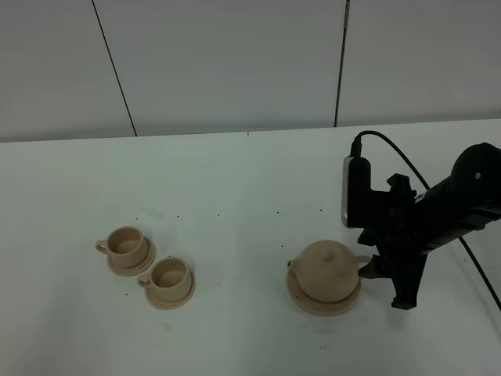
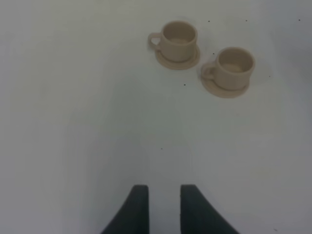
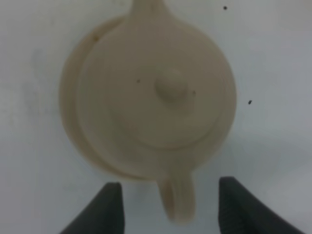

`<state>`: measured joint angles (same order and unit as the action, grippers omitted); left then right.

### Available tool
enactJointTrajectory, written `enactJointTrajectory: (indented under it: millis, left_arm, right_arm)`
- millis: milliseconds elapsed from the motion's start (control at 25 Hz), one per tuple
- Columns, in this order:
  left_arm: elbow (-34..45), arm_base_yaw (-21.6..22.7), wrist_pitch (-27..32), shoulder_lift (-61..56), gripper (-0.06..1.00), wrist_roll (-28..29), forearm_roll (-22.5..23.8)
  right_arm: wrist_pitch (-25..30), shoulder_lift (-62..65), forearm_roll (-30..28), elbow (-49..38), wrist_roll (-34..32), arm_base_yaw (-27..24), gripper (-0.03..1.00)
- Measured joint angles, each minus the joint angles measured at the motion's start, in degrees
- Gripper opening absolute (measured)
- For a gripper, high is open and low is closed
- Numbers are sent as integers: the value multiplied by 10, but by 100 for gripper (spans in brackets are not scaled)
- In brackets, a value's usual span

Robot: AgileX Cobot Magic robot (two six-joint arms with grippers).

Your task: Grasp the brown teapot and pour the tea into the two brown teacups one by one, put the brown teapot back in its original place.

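The brown teapot [image 1: 327, 266] sits with its lid on, on the wide round saucer [image 1: 313, 304] that is its original place, right of centre on the table. My right gripper [image 1: 383, 286] is at the teapot's right side. In the right wrist view the teapot [image 3: 161, 97] fills the frame and my right gripper [image 3: 168, 195] is open, one finger on each side of the loop handle [image 3: 178, 202] with a gap on both sides. The two brown teacups [image 1: 125, 244] [image 1: 169, 276] stand on their small saucers at the left. My left gripper [image 2: 164, 192] hovers away from the cups [image 2: 179, 36] [image 2: 235, 64], fingers close together, holding nothing.
The white table [image 1: 235, 180] runs back to a pale panelled wall. A black cable [image 1: 407, 160] loops off the right arm above the table. Small dark specks dot the tabletop around the cups and teapot.
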<state>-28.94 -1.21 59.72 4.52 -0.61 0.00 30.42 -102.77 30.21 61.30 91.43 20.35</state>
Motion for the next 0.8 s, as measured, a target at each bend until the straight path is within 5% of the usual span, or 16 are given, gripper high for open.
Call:
enactJointTrajectory:
  millis: [800]
  left_arm:
    - [0,0,0,0,23,0,0]
  right_arm:
    - [-31,-21,46,0,77,0,41]
